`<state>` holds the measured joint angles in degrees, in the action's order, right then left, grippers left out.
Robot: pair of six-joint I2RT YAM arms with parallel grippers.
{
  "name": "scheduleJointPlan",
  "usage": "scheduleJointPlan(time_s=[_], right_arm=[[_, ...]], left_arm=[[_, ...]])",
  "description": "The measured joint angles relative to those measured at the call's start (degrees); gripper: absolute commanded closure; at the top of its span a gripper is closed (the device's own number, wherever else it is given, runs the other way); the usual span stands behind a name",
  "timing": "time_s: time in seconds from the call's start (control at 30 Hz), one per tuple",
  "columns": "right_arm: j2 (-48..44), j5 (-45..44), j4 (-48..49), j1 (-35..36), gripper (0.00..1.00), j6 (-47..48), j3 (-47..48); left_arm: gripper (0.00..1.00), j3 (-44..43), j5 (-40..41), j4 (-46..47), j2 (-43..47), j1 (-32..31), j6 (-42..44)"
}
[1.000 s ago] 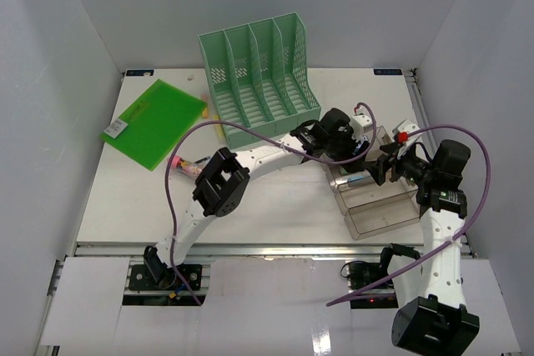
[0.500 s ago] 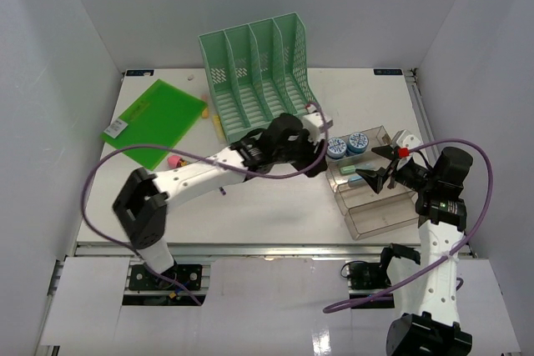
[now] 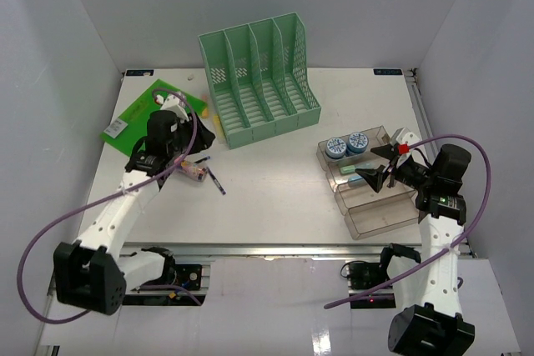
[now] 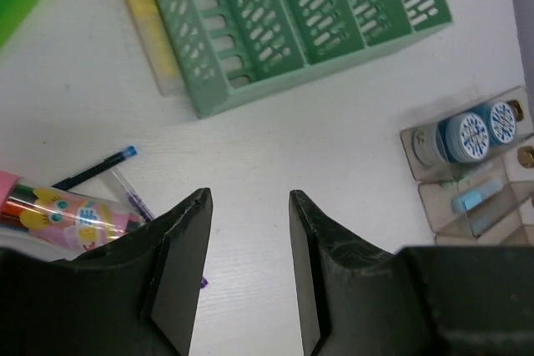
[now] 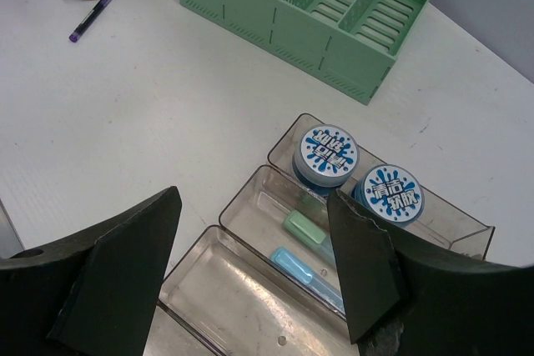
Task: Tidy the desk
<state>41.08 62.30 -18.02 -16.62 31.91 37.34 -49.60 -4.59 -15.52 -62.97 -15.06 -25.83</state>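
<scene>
The white desk (image 3: 275, 193) holds a clear stepped tray (image 3: 385, 216) at the right. In the tray are two blue-lidded jars (image 3: 335, 147) (image 5: 327, 152), a green eraser (image 5: 304, 227) and a blue eraser (image 5: 292, 264). My right gripper (image 3: 375, 164) (image 5: 254, 198) hovers open and empty above the tray. My left gripper (image 3: 185, 162) (image 4: 250, 198) is open and empty, raised over the desk at the left. It is beside a pink marker pack (image 4: 62, 210) (image 3: 193, 171) and a blue-capped pen (image 4: 92, 170).
A green slotted file rack (image 3: 260, 81) (image 4: 292, 14) stands at the back centre. A yellow stick (image 4: 154, 31) lies by its left corner. A flat green folder (image 3: 154, 122) lies at the back left. A purple pen (image 3: 215, 181) lies near the marker pack.
My left arm has swung away from the tray, across the desk to the left, and now sits over the pens. The two jars now show in the tray. The right gripper hardly moved.
</scene>
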Motion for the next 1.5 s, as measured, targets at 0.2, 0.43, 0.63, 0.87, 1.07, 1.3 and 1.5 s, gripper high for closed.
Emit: scheduleJointPlan(time_s=[0.2,0.43,0.63,0.87,1.07,1.3,1.5], right_arm=[[0.1,-0.3,-0.1,-0.1,0.23,0.0,0.0],[-0.1,-0.6,-0.2,-0.1,0.23,0.0,0.0],[-0.1,-0.7,-0.2,-0.1,0.23,0.0,0.0],[-0.1,-1.0,-0.2,-0.1,0.23,0.0,0.0],[0.1,-1.4,-0.2,-0.1,0.23,0.0,0.0],[0.2,-1.8,-0.2,-0.1,0.23,0.0,0.0],[0.2,-1.8,-0.2,-0.1,0.23,0.0,0.0]], left_arm=[[0.48,-6.2,-4.9,0.9,-19.9,8.9,-1.5],[0.47,-20.1,-5.6,-3.6,-40.2,9.5,-2.5],[0.45,-28.1,-7.6,-4.1,-48.1,9.4,-2.5],[0.44,-34.9,-9.6,-6.0,-56.1,9.3,-2.5],[0.41,-39.1,-9.7,-8.4,-58.8,8.9,-2.1],[0.41,-42.2,-7.0,-12.2,-60.2,8.1,0.0],[0.44,-42.4,-2.7,-13.1,-60.2,7.1,2.8]])
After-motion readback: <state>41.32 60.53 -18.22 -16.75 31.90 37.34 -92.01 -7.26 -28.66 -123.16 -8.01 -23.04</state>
